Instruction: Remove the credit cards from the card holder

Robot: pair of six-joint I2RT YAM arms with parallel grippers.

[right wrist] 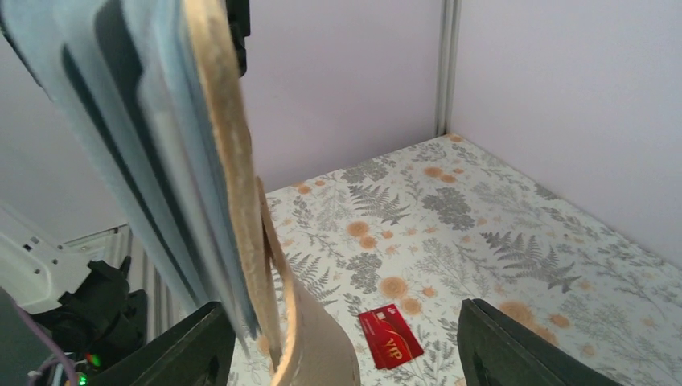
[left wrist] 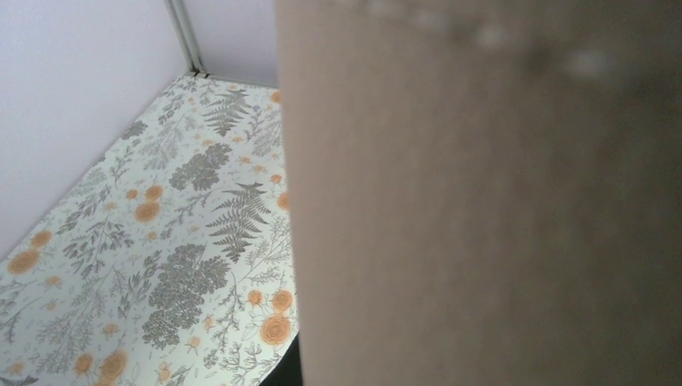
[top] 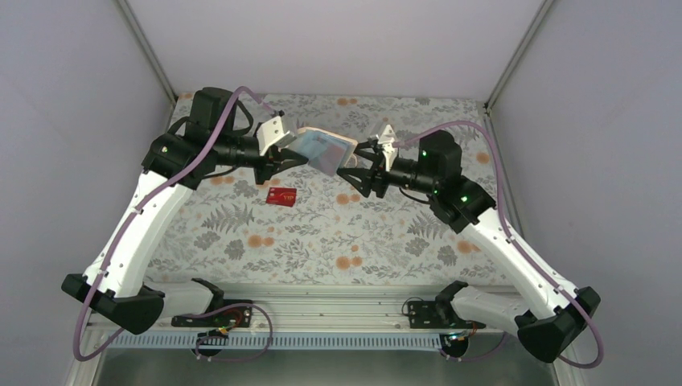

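The card holder [top: 324,149] hangs open in the air over the far middle of the table, tan outside, blue-grey inside. My left gripper [top: 286,154] is shut on its left edge. Its tan face [left wrist: 482,201] fills most of the left wrist view and hides the fingers. My right gripper [top: 355,171] is open at the holder's right edge. In the right wrist view the holder's lower edge [right wrist: 233,241] hangs between the fingers of the right gripper [right wrist: 346,354], close to the left one. One red card [top: 281,195] lies flat on the table, also seen in the right wrist view [right wrist: 392,336]. I cannot make out any cards inside the holder.
The floral tablecloth [top: 338,233] covers the table. Grey walls and frame posts [top: 145,40] enclose the back and sides. The arm bases sit on a rail [top: 322,318] at the near edge.
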